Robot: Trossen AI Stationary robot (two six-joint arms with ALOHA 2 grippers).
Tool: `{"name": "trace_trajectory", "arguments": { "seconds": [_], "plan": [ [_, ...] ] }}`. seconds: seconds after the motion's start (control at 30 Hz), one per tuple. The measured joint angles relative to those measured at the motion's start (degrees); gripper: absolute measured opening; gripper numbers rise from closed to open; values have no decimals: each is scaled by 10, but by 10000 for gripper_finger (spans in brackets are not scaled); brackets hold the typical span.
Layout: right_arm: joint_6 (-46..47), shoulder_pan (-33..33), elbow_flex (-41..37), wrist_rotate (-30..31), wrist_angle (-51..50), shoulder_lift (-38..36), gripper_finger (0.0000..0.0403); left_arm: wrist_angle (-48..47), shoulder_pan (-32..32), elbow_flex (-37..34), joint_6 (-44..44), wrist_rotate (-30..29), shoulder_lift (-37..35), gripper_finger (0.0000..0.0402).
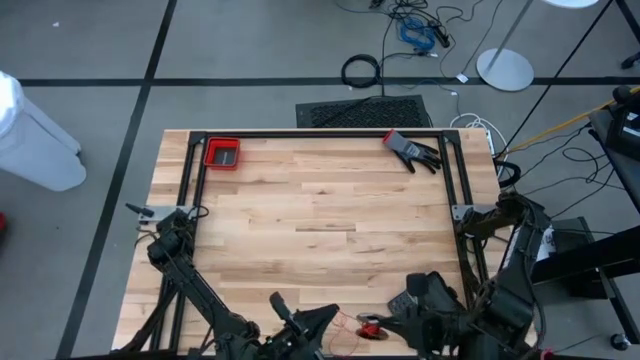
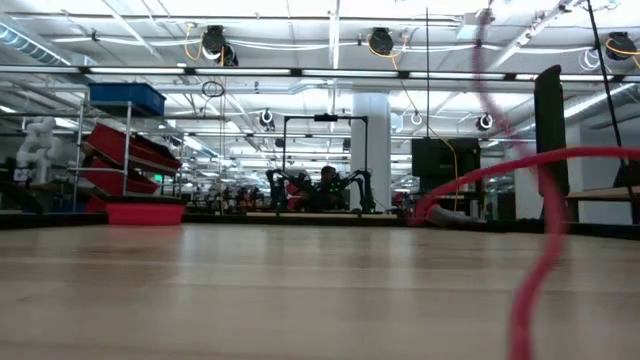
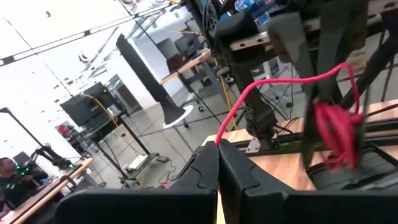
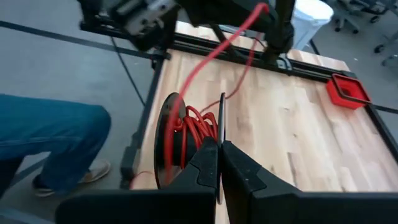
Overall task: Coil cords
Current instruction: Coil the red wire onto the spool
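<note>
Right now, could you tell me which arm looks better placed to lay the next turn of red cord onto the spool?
Probably the left: its shut gripper pinches the free red cord, while the right gripper is shut on the spool.

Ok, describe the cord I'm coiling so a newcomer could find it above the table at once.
Start at the wooden table and go to its near edge, between the two arms. There, held up above the table, is a thin red cord, string-like, wound in loops on a small spool. Its redness and thinness separate it from the thick black cable ring on the floor.

Grey floor [image 1: 250, 40] with dark lines, red shelving [image 2: 125, 150], ceiling lights [image 2: 300, 40]
</note>
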Motion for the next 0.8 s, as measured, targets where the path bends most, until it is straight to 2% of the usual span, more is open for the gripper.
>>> {"name": "trace_trajectory", "arguments": {
  "seconds": [0.2,0.53,0.8],
  "plan": [
    [-9,21,0,20,30,0,0,-6,0,-7,-9,-3,1,0],
    [-99,41,0,96,126,-5,0,-196,-1,-7,-196,-8,1,0],
    [-160,48,0,166,194,-5,0,-292,2,-7,-303,-6,1,0]
  ]
}}
